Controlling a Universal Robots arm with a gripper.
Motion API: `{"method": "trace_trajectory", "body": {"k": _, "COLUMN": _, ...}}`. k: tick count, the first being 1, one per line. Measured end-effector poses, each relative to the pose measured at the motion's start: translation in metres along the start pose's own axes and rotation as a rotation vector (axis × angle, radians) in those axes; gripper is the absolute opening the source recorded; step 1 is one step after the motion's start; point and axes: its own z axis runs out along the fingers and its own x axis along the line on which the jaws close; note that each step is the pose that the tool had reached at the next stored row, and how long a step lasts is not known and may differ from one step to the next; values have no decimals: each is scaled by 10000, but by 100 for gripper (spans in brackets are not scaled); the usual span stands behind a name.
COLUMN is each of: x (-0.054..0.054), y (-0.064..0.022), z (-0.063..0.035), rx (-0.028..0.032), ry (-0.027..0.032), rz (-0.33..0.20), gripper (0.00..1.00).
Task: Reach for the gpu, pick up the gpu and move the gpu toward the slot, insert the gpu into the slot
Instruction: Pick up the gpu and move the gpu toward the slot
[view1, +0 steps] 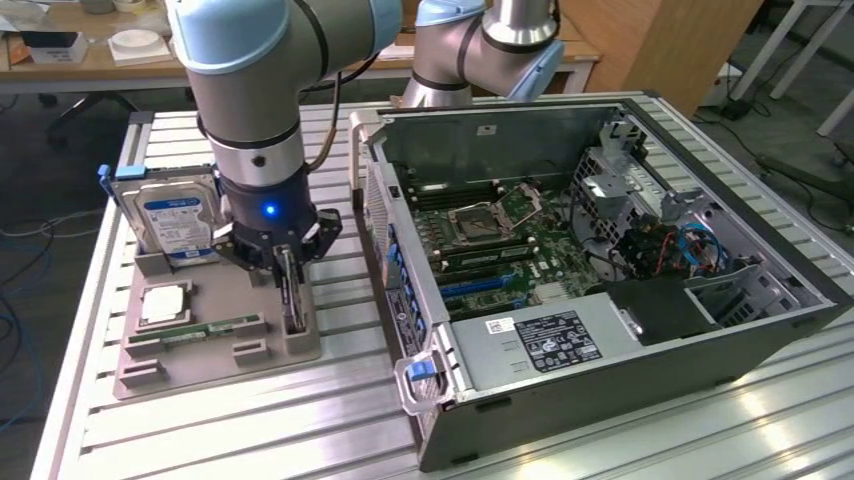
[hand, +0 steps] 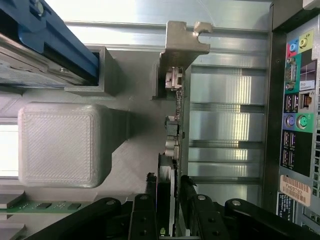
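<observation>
- As the gpu (view1: 295, 315) stands on edge in its grey holder (view1: 200, 360), my pincer (view1: 286, 272) is closed on its flat sides.
- I judge it light, stiff, thin and fragile.

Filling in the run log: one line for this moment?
phase: grasp | gripper closed on gpu | gpu upright in gray holder, not lifted

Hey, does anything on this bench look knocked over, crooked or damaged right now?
Nothing stands out. The gpu stands on edge in its grey holder with the gripper closed on it. The hard drive sits upright in its slot, and the open computer case shows no visible damage.
</observation>
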Motion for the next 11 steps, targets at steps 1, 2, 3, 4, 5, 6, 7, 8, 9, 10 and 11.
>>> {"method": "trace_trajectory", "body": {"k": 1, "x": 0, "y": 0, "z": -1, "rx": 1, "ry": 1, "rz": 0, "gripper": 33}}
{"method": "trace_trajectory", "body": {"k": 2, "x": 0, "y": 0, "z": 0, "rx": 0, "ry": 0, "rz": 0, "gripper": 33}}
{"method": "trace_trajectory", "body": {"k": 3, "x": 0, "y": 0, "z": 0, "rx": 0, "ry": 0, "rz": 0, "gripper": 31}}
{"method": "trace_trajectory", "body": {"k": 4, "x": 0, "y": 0, "z": -1, "rx": 1, "ry": 2, "rz": 0, "gripper": 31}}
{"method": "trace_trajectory", "body": {"k": 5, "x": 0, "y": 0, "z": -1, "rx": 1, "ry": 2, "rz": 0, "gripper": 31}}
{"method": "trace_trajectory", "body": {"k": 6, "x": 0, "y": 0, "z": -1, "rx": 1, "ry": 1, "rz": 0, "gripper": 26}}
{"method": "trace_trajectory", "body": {"k": 7, "x": 0, "y": 0, "z": -1, "rx": 1, "ry": 2, "rz": 0, "gripper": 26}}
{"method": "trace_trajectory", "body": {"k": 8, "x": 0, "y": 0, "z": -1, "rx": 1, "ry": 1, "rz": 0, "gripper": 26}}
{"method": "trace_trajectory", "body": {"k": 9, "x": 0, "y": 0, "z": -1, "rx": 1, "ry": 1, "rz": 0, "gripper": 26}}
{"method": "trace_trajectory", "body": {"k": 10, "x": 0, "y": 0, "z": -1, "rx": 1, "ry": 1, "rz": 0, "gripper": 26}}
{"method": "trace_trajectory", "body": {"k": 11, "x": 0, "y": 0, "z": 0, "rx": 1, "ry": 1, "rz": 0, "gripper": 26}}
